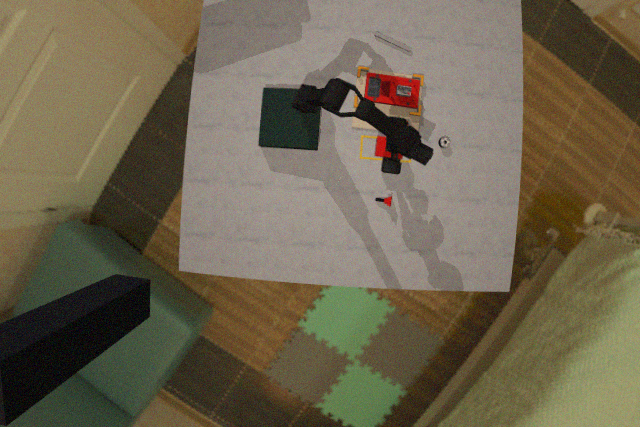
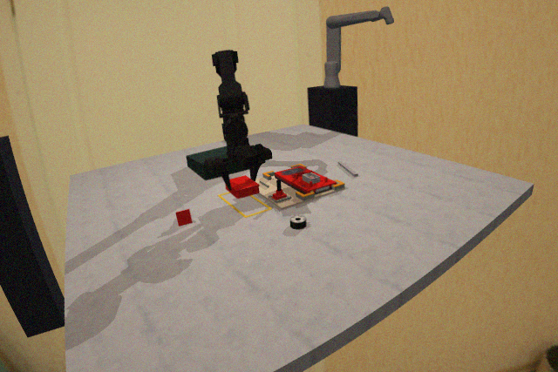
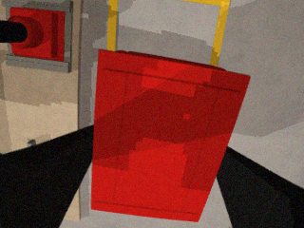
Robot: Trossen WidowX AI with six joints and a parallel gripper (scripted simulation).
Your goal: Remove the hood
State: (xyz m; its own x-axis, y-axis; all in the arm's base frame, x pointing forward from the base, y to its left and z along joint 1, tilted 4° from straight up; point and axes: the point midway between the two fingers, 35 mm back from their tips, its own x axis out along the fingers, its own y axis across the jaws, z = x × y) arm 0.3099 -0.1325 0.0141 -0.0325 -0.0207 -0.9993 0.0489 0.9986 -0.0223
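Warm, fairly dim light leaves grain everywhere. Long shadows with crisp edges streak the pale worktop (image 1: 232, 205) (image 2: 360, 241), and shade crosses the red panel (image 3: 157, 176). The overhead view bows at its edges; the room behind looks soft, perhaps out of focus.

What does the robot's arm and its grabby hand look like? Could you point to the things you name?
The arm (image 1: 379, 117) (image 2: 233, 102) is black all over, made of chunky joined blocks. Its gripper (image 2: 243, 179) is black too, with two smooth, tapering fingers. No markings or cables can be made out.

The hood (image 1: 381, 146) (image 2: 242, 186) (image 3: 159, 138) looked like smooth, matt plastic — the tabletop (image 1: 248, 205) (image 2: 360, 241) (image 3: 271, 100) like matt stone, the floor (image 1: 558, 117) like wood.
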